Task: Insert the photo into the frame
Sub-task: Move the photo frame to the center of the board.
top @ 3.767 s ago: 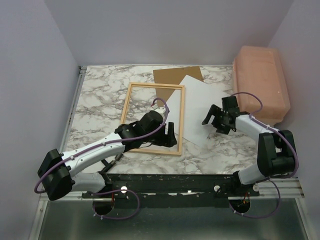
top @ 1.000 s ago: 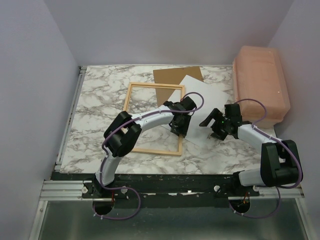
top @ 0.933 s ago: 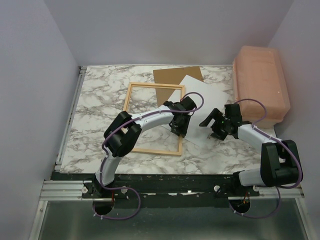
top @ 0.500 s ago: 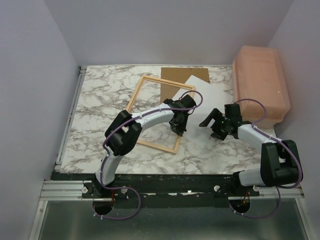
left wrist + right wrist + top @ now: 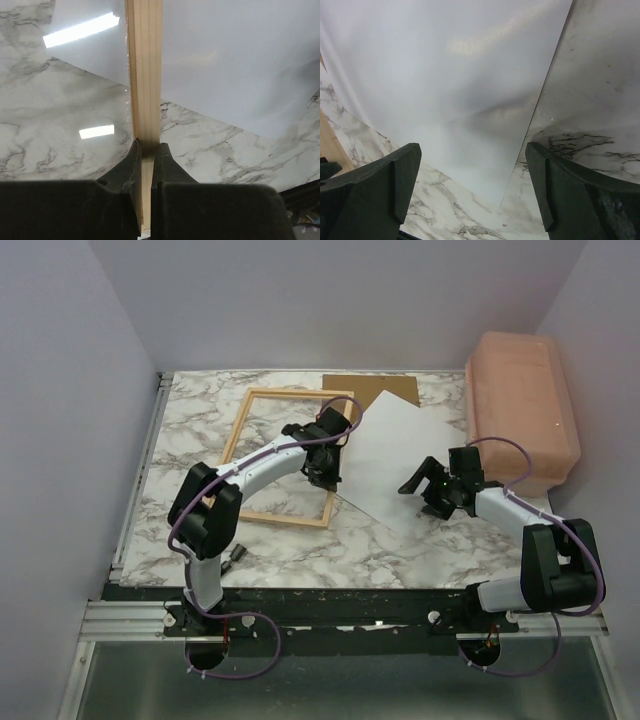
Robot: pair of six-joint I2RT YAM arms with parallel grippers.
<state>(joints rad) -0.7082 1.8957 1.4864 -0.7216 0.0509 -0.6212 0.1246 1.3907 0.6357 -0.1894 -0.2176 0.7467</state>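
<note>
On the marble table [image 5: 190, 430], left fingers [image 5: 127, 172] pinch the frame [image 5: 145, 75] beside the photo [image 5: 400, 450], right fingers [image 5: 402, 175] gaping; brown board [image 5: 365, 383] behind.

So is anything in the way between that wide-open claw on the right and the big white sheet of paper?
Nothing visible. The right claw hangs open directly above the large white paper sheet, with only bare paper and marble tabletop showing beneath it.

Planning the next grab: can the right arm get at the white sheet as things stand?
Probably yes: the right claw hangs open over a bare edge of the sheet. The left claw, shut on the frame rail, is off at the other side.
</note>
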